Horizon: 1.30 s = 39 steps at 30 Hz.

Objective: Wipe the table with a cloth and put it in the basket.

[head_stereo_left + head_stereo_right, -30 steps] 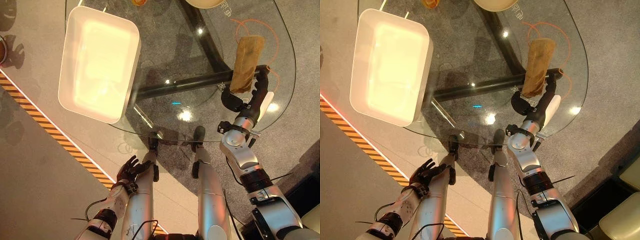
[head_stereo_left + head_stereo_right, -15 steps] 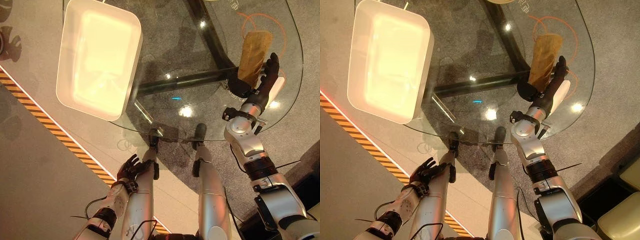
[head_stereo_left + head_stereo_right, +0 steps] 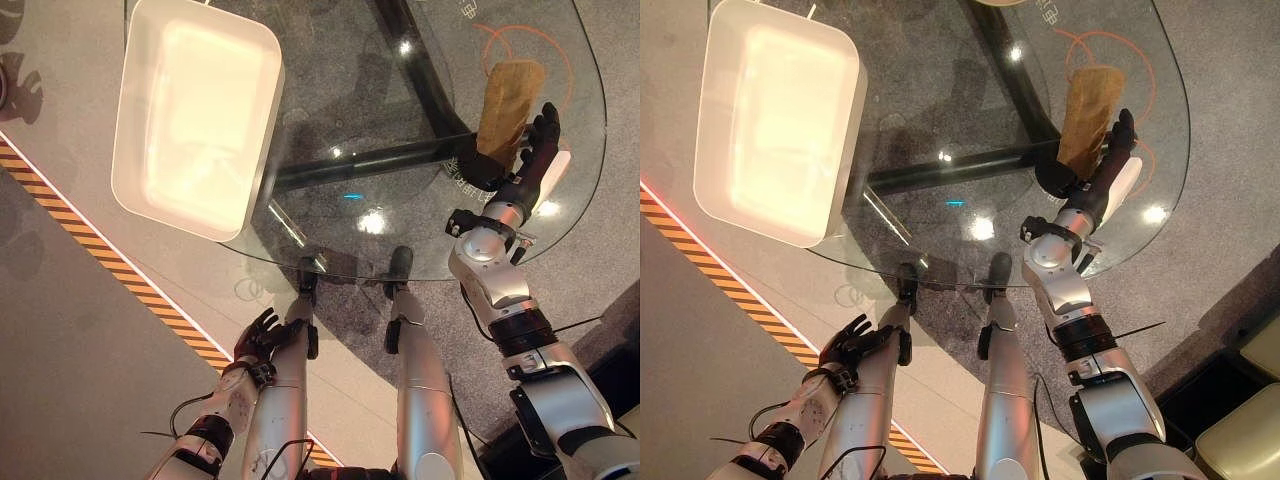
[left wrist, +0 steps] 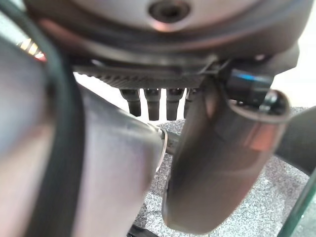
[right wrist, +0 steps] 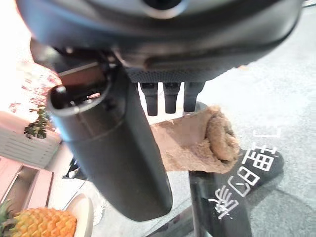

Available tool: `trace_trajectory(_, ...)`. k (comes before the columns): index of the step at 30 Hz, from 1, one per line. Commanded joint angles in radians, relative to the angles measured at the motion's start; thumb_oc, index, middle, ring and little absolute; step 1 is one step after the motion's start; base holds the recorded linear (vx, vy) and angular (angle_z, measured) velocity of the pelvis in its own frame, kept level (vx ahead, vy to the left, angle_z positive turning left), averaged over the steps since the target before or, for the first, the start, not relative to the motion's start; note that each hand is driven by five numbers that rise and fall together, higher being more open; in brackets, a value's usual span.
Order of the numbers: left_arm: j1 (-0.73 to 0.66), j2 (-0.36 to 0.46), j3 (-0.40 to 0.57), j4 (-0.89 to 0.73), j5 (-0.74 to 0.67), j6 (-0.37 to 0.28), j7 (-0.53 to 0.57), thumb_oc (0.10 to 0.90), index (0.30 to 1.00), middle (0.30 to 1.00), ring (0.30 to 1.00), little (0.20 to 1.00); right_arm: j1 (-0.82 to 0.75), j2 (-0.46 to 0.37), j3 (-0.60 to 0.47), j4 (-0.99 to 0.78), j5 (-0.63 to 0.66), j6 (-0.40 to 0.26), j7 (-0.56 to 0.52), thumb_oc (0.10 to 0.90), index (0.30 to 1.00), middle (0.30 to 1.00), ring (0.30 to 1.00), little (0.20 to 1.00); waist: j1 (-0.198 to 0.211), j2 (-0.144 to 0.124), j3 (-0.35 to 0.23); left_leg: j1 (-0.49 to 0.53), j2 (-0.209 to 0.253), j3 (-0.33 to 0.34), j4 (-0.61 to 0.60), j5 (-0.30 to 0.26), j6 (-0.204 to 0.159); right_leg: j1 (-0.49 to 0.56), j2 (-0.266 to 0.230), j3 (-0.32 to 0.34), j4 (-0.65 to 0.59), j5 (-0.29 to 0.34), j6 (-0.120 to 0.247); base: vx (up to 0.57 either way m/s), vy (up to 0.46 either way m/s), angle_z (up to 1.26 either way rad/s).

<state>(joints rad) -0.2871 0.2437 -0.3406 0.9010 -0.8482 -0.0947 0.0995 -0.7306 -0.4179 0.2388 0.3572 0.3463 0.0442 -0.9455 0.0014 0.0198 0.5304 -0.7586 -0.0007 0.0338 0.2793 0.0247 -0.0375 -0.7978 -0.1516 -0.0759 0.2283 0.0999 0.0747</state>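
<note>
Grasp step: right hand [image 3: 522, 165] sits at the near end of the rolled cloth [image 3: 505, 100] on the glass table [image 3: 400, 255], fingers straight, not clamped; left hand [image 3: 258, 338] hangs relaxed below; next: clamp, wipe, carry to basket [image 3: 195, 120].

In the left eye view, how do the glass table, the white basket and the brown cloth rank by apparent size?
1. Glass table.
2. White basket, clearly smaller.
3. Brown cloth, much the smallest, at the right hand.
</note>
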Motion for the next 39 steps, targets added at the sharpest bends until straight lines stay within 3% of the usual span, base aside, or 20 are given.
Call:
trace_trajectory(1, 0.070, -0.063, -0.046, -0.012, -0.025, 0.019, 0.021, 0.800, 0.900, 0.900, 0.900, 0.900, -0.012, -0.084, -0.039, -0.062, -0.007, -0.008, -0.049, 0.800, 0.900, 0.900, 0.900, 0.900, -0.002, 0.027, -0.010, -0.062, -0.062, 0.039, 0.045, -0.014, 0.035, -0.031, 0.063, -0.003, 0.023, 0.007, -0.008, 0.00, 0.000, 0.00)
trace_trajectory(8, 0.075, -0.061, -0.042, -0.004, -0.024, 0.008, 0.008, 0.800, 0.900, 0.900, 0.900, 0.900, -0.011, -0.087, -0.018, -0.046, 0.006, 0.020, -0.003, 0.800, 0.900, 0.900, 0.900, 0.900, 0.001, 0.028, -0.010, -0.068, -0.063, 0.040, 0.041, -0.010, 0.034, -0.036, 0.062, -0.005, 0.022, 0.007, -0.009, 0.00, 0.000, 0.00)
trace_trajectory(11, 0.073, -0.058, -0.043, -0.002, -0.025, 0.007, 0.005, 0.800, 0.900, 0.900, 0.900, 0.900, -0.020, -0.088, -0.008, -0.036, 0.009, 0.034, 0.012, 0.440, 0.592, 0.592, 0.592, 0.540, 0.003, 0.028, -0.010, -0.070, -0.064, 0.039, 0.044, -0.011, 0.033, -0.038, 0.062, -0.005, 0.024, 0.006, -0.008, 0.00, 0.000, 0.00)
trace_trajectory(12, 0.073, -0.058, -0.043, -0.002, -0.026, 0.007, 0.005, 0.800, 0.900, 0.900, 0.900, 0.900, -0.021, -0.088, -0.007, -0.036, 0.010, 0.035, 0.013, 0.361, 0.524, 0.524, 0.524, 0.461, 0.003, 0.028, -0.010, -0.070, -0.064, 0.039, 0.044, -0.011, 0.033, -0.038, 0.062, -0.006, 0.024, 0.006, -0.008, 0.00, 0.000, 0.00)
trace_trajectory(14, 0.067, -0.059, -0.045, -0.005, -0.029, 0.011, 0.009, 0.800, 0.900, 0.900, 0.900, 0.900, -0.036, -0.090, 0.000, -0.023, 0.013, 0.042, 0.018, 0.103, 0.302, 0.302, 0.302, 0.203, 0.004, 0.030, -0.010, -0.070, -0.064, 0.038, 0.043, -0.012, 0.033, -0.040, 0.062, -0.006, 0.025, 0.004, -0.009, 0.00, 0.000, 0.00)
trace_trajectory(39, 0.068, -0.065, -0.056, -0.018, -0.030, 0.011, 0.019, 0.800, 0.900, 0.900, 0.900, 0.900, -0.088, -0.108, 0.009, -0.043, -0.020, 0.041, 0.039, 0.100, 0.300, 0.300, 0.300, 0.200, 0.013, 0.031, -0.010, -0.092, -0.070, 0.024, 0.055, -0.017, 0.035, -0.065, 0.063, -0.010, 0.040, -0.001, -0.006, 0.00, 0.000, 0.00)
